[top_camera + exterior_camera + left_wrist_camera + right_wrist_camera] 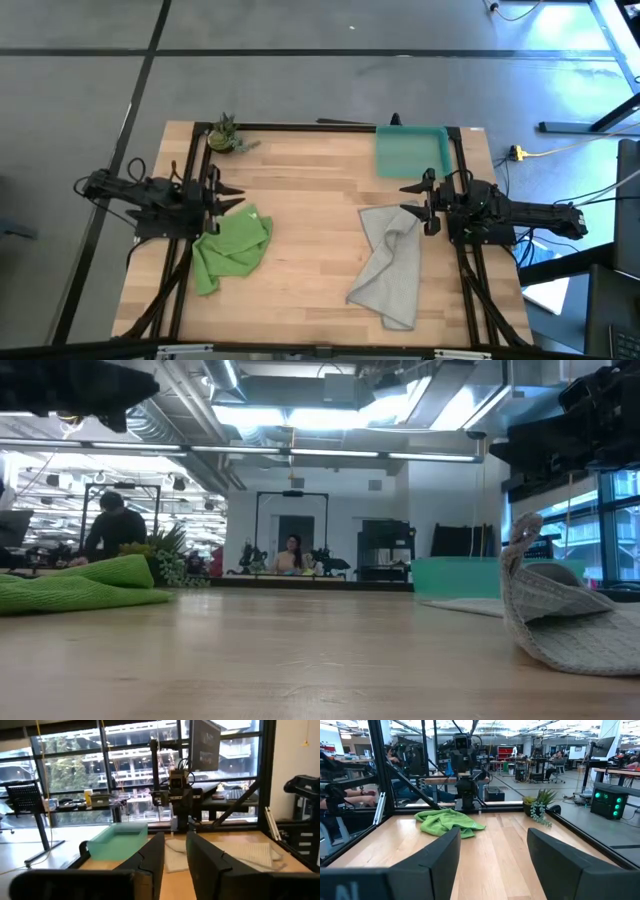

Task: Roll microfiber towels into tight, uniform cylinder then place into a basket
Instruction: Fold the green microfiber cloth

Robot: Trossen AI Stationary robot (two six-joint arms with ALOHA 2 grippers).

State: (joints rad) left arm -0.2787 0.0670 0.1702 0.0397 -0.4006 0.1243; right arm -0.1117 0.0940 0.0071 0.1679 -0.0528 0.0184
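1. Left gripper [235,197], jaws parted and empty, hovers beside the crumpled lime green towel [232,247], likely poised to start rolling.
2. Right gripper [414,198], parted, empty, waits above the grey towel [393,262]; the teal basket [411,151] sits behind.

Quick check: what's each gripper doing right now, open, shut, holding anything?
Left gripper: narrow gap between fingers, empty, above the green towel.
Right gripper: open, empty, over the grey towel.

A grey floor [300,90] crossed by dark seams is seen around the wooden table [310,260]. Beyond the table, large windows [100,775] face a building. Ceiling lights [330,415] and ducts are seen overhead, with desks [610,772] and seated people [112,525] behind.
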